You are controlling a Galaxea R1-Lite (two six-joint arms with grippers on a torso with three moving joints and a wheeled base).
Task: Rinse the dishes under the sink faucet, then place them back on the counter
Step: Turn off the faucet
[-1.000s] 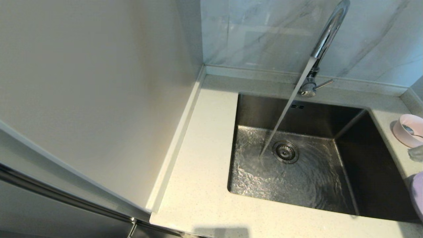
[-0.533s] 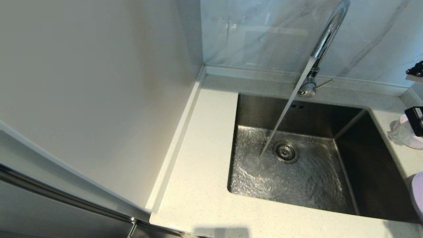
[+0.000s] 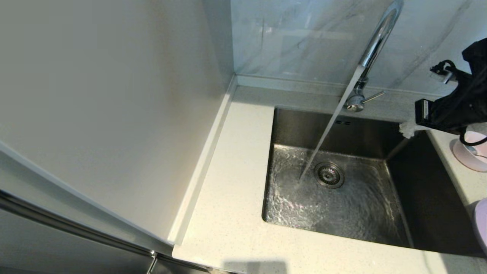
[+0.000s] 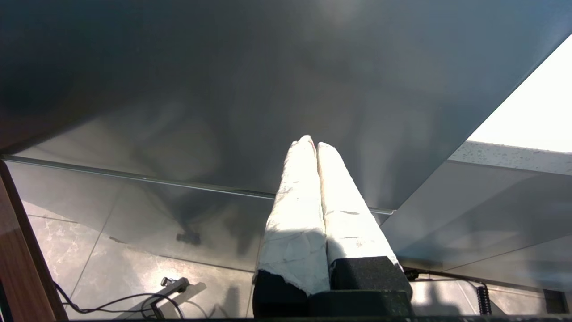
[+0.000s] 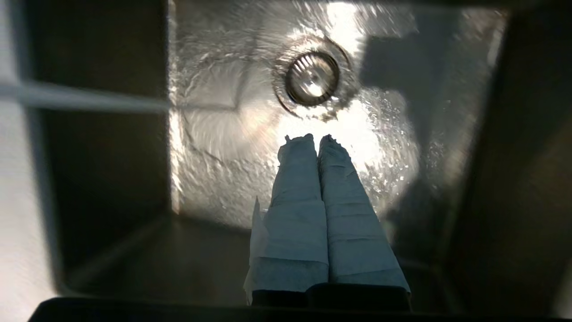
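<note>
Water runs from the chrome faucet (image 3: 374,42) into the steel sink (image 3: 342,186), striking beside the round drain (image 3: 328,174). My right gripper (image 3: 406,129) hangs over the sink's far right corner, its white-wrapped fingers shut and empty; its wrist view looks down at the drain (image 5: 312,79). The pale pink bowl (image 3: 470,156) sits on the counter (image 3: 236,182) at the right, partly behind the right arm, with the spoon (image 3: 473,150) in it. A sliver of the lavender plate (image 3: 481,222) shows at the right edge. My left gripper (image 4: 313,143) is shut, parked above counter height.
A tall white panel (image 3: 106,106) stands along the counter's left side. The marble wall (image 3: 304,38) rises behind the faucet. The faucet's thin lever (image 3: 372,97) points right at its base. A cable lies on the tiled floor (image 4: 125,277) in the left wrist view.
My right arm has come in from the right edge and moved left and down, from beside the pink bowl to above the sink's far right corner. The water keeps running.
</note>
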